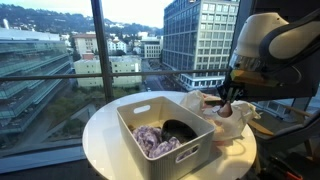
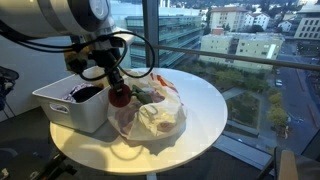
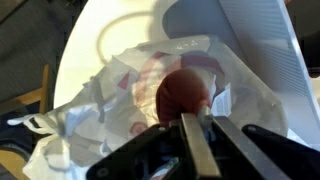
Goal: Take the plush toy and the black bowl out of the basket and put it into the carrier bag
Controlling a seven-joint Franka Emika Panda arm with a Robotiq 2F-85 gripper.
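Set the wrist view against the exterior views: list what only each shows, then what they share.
Only the wrist view: a close look straight down onto the reddish-brown round item just ahead of the pincer, over the crumpled carrier bag.
Only the exterior views: the inside of the white basket, holding the black bowl and a purplish bundle, plus the city beyond the windows.
Shared: the pincer, the item, the bag and the round white table.

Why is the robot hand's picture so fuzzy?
Wrist view: the black gripper sits very close and blurs, the white plastic carrier bag is soft too; in both exterior views, daylight from the windows backlights the white rectangular basket.
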